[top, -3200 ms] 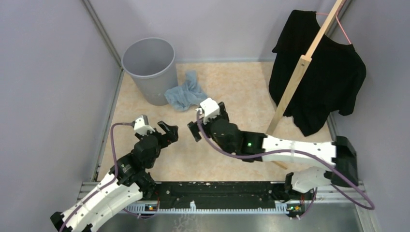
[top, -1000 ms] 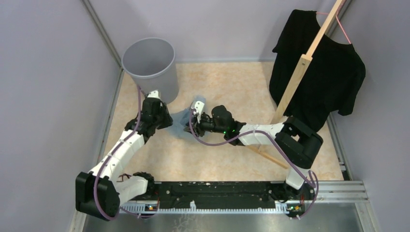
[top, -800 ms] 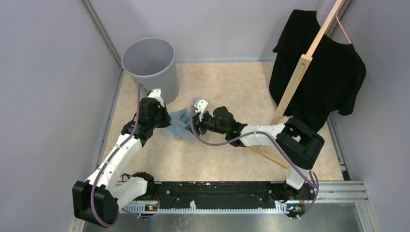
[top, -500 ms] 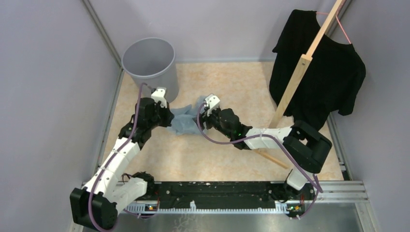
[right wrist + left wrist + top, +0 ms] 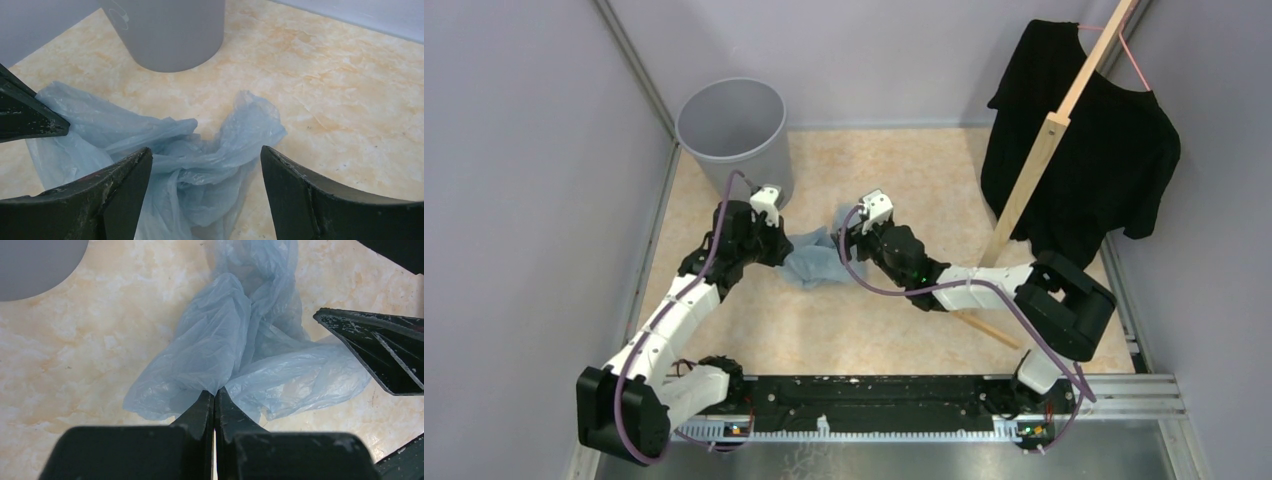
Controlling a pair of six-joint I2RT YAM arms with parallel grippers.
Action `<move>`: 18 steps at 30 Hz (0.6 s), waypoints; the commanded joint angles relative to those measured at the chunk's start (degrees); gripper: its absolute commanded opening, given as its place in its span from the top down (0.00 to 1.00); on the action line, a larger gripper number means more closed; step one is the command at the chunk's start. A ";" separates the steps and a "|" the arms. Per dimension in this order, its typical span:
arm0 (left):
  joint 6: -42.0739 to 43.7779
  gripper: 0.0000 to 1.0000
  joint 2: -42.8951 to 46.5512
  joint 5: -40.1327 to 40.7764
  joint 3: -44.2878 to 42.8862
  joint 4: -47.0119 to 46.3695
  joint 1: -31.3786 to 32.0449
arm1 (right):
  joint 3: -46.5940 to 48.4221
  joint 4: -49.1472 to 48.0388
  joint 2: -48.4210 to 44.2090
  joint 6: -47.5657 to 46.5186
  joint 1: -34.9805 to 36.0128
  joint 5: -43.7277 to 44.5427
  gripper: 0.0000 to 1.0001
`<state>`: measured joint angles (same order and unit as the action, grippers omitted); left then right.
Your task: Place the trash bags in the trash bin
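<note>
Trash bags point(image 5: 816, 260) lie crumpled on counter point(image 5: 904, 170), near-right of trash bin point(image 5: 734, 130). Long axis runs left-right between the hands. Left hand point(image 5: 215, 396) clenched on the film's near edge. Right hand point(image 5: 205, 160) spread astride the other end, gripping nothing; it was wider a second ago. Open counter lies rightward.

Left arm point(image 5: 686, 300) jaws pressed together; right arm point(image 5: 969, 285) jaws spread.

A black T-shirt point(image 5: 1104, 150) hangs from a pink hanger point(image 5: 1134, 58) on a slanted wooden post point(image 5: 1046, 150). Left of the shirt spreads a beige marbled tabletop point(image 5: 924, 170), boxed in by plain lilac-grey walls point(image 5: 524, 200) under even light.
</note>
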<state>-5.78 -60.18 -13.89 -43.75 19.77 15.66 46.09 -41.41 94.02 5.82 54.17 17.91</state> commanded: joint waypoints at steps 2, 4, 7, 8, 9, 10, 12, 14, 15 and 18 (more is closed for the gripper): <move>1.17 1.00 1.59 -0.06 -0.91 -1.52 -0.10 | 1.57 -0.99 -0.70 5.50 -3.51 -9.29 0.23; 1.06 1.00 2.80 0.54 -0.84 -1.52 -0.10 | 0.50 -3.39 -1.28 7.49 -5.79 -17.25 0.30; 1.67 1.00 5.34 -2.04 0.63 -3.57 -0.10 | 0.26 -2.72 -1.55 7.33 -5.83 -14.36 0.25; 1.98 1.00 6.02 -3.24 1.10 -4.25 -0.10 | 1.18 -0.59 -1.00 7.25 -5.83 -10.72 0.22; 2.05 1.00 6.49 -4.32 1.60 -4.90 -0.10 | 2.80 2.72 0.08 7.19 -5.83 -7.44 0.21; 2.04 1.00 6.60 -5.49 1.90 -5.43 -0.10 | 5.15 7.15 1.48 7.70 -5.88 -3.16 0.19; 1.93 1.00 6.05 -8.37 1.80 -5.76 -0.10 | 11.16 17.99 5.41 10.25 -6.59 2.35 0.16; 1.81 1.00 5.31 -10.50 1.53 -5.91 -0.10 | 16.55 26.61 9.09 14.01 -8.24 1.34 0.17; 1.75 1.00 5.11 -10.77 1.50 -5.97 -0.10 | 17.80 28.31 10.20 15.58 -8.92 -0.10 0.17; 1.59 1.00 4.88 -10.09 1.45 -5.76 -0.10 | 18.31 28.52 11.92 18.40 -9.25 -1.33 0.17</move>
<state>-4.56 -54.92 -21.52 -42.57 16.69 15.66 62.00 -21.10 103.85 18.31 46.33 15.33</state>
